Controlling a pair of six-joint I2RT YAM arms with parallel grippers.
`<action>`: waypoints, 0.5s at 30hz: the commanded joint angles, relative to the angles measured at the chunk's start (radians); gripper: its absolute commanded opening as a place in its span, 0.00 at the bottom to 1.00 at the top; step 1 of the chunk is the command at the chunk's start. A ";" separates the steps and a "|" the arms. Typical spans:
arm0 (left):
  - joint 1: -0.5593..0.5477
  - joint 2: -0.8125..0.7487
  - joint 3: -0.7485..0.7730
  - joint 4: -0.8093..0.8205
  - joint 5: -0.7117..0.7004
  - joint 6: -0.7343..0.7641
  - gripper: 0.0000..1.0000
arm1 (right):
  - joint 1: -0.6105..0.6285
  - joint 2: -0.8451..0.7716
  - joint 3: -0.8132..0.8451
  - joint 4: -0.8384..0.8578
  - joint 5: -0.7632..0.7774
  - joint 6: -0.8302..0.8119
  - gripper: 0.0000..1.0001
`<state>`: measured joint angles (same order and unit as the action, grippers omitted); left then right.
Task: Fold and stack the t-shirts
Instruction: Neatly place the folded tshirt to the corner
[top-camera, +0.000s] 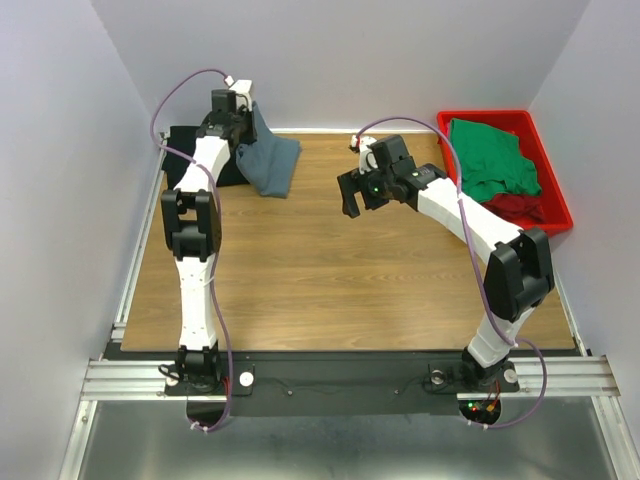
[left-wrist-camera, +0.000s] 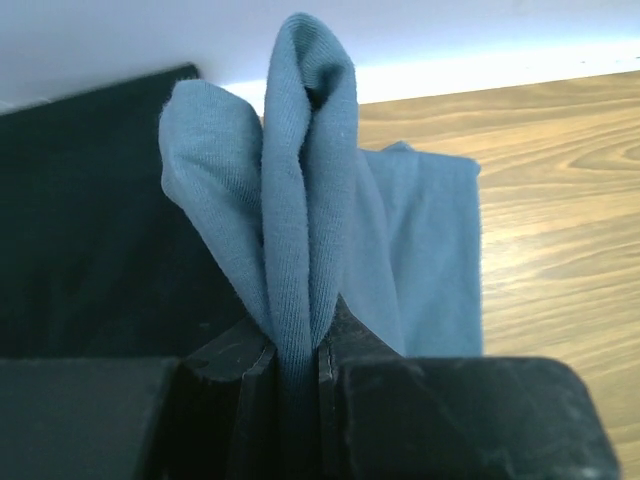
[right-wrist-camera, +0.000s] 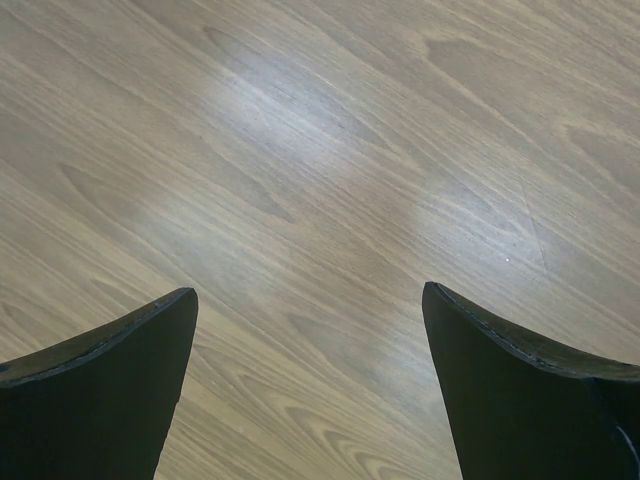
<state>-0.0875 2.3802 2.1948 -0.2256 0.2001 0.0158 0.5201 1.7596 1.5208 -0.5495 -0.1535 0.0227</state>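
My left gripper (top-camera: 247, 128) is at the far left of the table, shut on a bunched fold of the slate blue-grey t-shirt (top-camera: 272, 160). In the left wrist view the cloth (left-wrist-camera: 300, 190) rises from between the closed jaws of the gripper (left-wrist-camera: 298, 350) and drapes onto the wood. A black t-shirt (top-camera: 185, 150) (left-wrist-camera: 90, 230) lies flat just left of it. My right gripper (top-camera: 350, 195) (right-wrist-camera: 310, 300) hangs open over bare wood near the middle, holding nothing. A green t-shirt (top-camera: 490, 155) and a dark red one (top-camera: 515, 207) lie crumpled in the tray.
The red plastic tray (top-camera: 553, 165) sits at the far right edge of the wooden table (top-camera: 330, 280). White walls close in the back and both sides. A metal rail (top-camera: 340, 375) carries both arm bases at the near edge.
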 joint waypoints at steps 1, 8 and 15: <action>0.012 -0.050 0.124 -0.006 0.036 0.088 0.00 | -0.002 -0.014 0.004 0.028 -0.006 -0.009 1.00; 0.015 -0.131 0.066 0.052 0.061 0.081 0.00 | -0.002 -0.014 0.004 0.029 -0.009 -0.006 1.00; 0.019 -0.171 0.098 0.069 0.082 0.035 0.00 | -0.002 -0.020 -0.004 0.029 -0.008 -0.009 1.00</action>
<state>-0.0711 2.3585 2.2505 -0.2436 0.2543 0.0723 0.5201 1.7599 1.5208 -0.5495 -0.1574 0.0227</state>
